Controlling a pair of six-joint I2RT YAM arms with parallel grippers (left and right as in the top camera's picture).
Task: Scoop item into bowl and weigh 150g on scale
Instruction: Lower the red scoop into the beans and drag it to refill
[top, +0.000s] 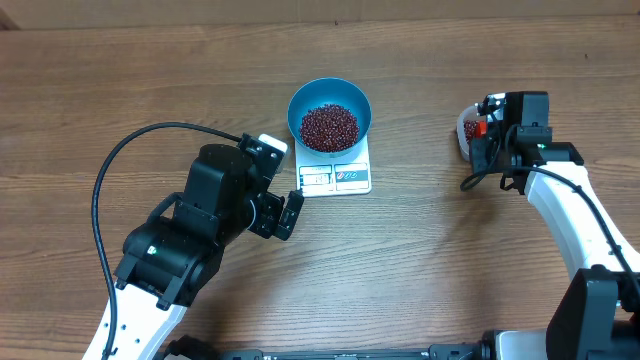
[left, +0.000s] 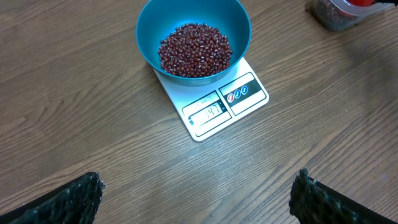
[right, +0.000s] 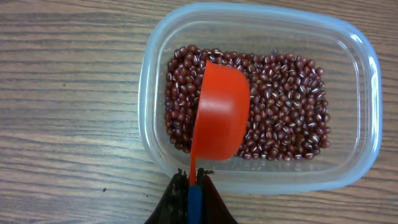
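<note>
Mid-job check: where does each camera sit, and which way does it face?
Overhead: above the table, looking straight down on the bowl of beans on the scale; left arm, right arm show.
Left wrist: on the left gripper, facing forward-down at bowl and scale; its open fingertips at bottom corners.
Right wrist: straight down into the clear container; the right gripper, shut on the scoop.
Shared: overhead and left wrist both show bowl, scale.

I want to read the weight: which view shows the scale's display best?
The left wrist view: the scale lies close, its display facing the camera. Overhead shows it small, digits unreadable. Right wrist misses it.
</note>
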